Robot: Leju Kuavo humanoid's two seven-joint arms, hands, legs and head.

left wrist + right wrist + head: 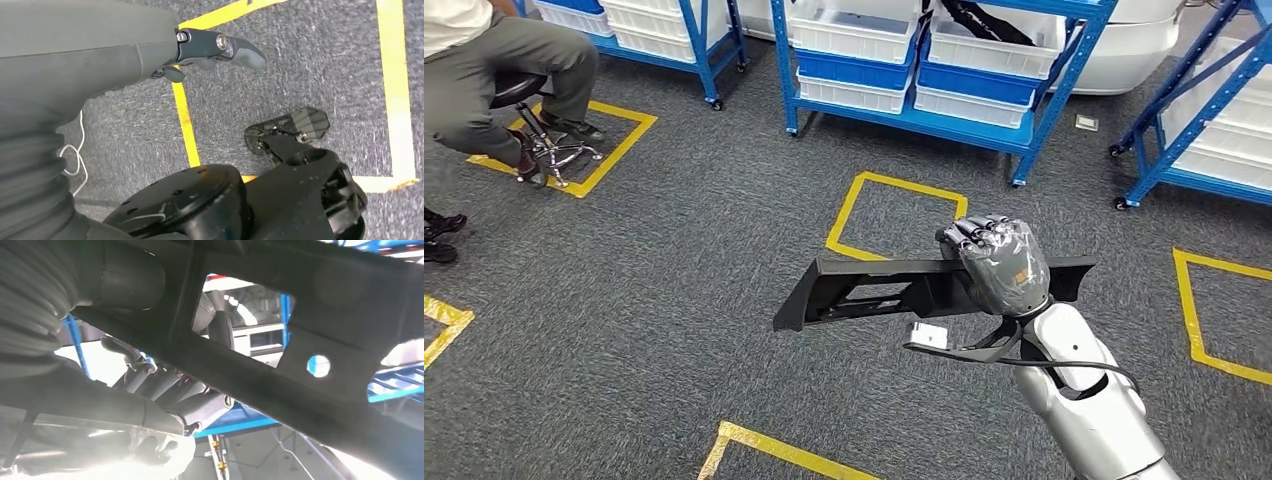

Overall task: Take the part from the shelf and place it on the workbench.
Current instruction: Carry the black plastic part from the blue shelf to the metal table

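Note:
The part [864, 290] is a long, flat black plastic piece with cut-outs. It is held level above the grey carpet. My right hand [1002, 262] grips it near its right end, fingers curled over the top edge. My small white wrist camera sits on its bracket just under the part beside the hand. In the right wrist view the part [300, 390] crosses close in front of the camera, with the dark fingers [170, 390] wrapped around it. My left hand [150, 55] hangs over the floor, its fingers stretched out and holding nothing.
Blue shelf racks with white and blue bins [944, 60] stand ahead, and another rack [1214, 120] is at the right. A person sits on a wheeled stool [544, 140] at the far left. Yellow tape squares [894, 215] mark the carpet.

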